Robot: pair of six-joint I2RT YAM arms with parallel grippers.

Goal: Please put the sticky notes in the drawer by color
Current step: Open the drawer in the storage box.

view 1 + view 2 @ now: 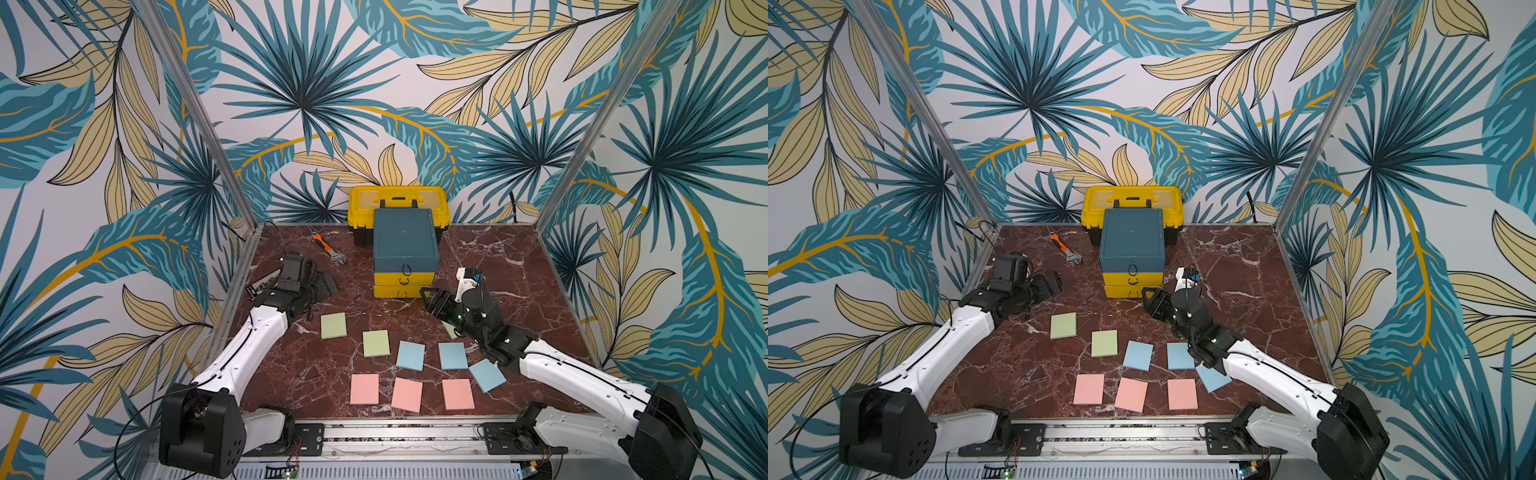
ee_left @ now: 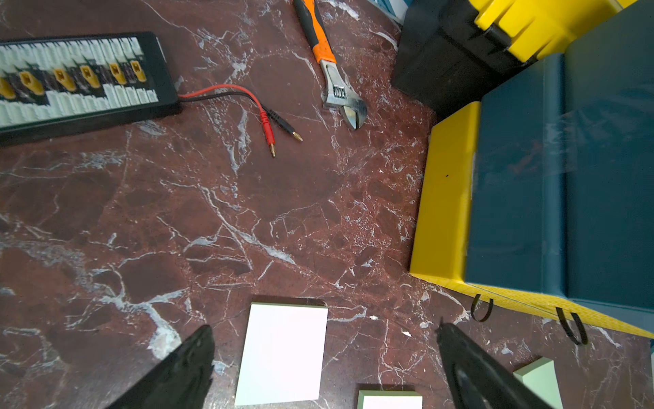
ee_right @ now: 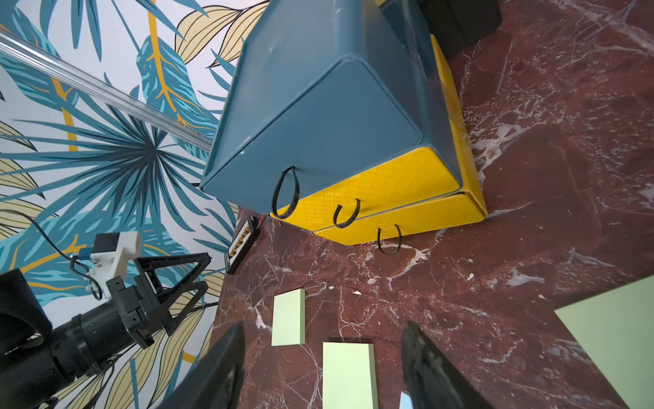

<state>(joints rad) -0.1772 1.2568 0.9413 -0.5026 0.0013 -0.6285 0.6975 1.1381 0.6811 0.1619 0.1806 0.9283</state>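
Three green sticky notes lie in front of the drawer: (image 1: 333, 325), (image 1: 376, 343), and one (image 1: 450, 330) mostly hidden under my right gripper. Three blue ones (image 1: 410, 355) sit nearer, and three pink ones (image 1: 407, 394) lie along the front. The teal drawer (image 1: 405, 241) has its teal front and two yellow fronts closed, black loop pulls (image 3: 285, 193) hanging. My left gripper (image 1: 322, 286) hovers open at the left, above a green pad (image 2: 283, 354). My right gripper (image 1: 432, 298) stands open and empty by the lowest drawer's right corner, above a green pad (image 3: 348, 375).
A yellow toolbox (image 1: 398, 203) stands directly behind the drawer. An orange-handled wrench (image 1: 330, 251) lies at the back left. A black connector board (image 2: 70, 78) with red and black leads (image 2: 269, 117) lies near the left wall. Metal frame posts mark the table's back corners.
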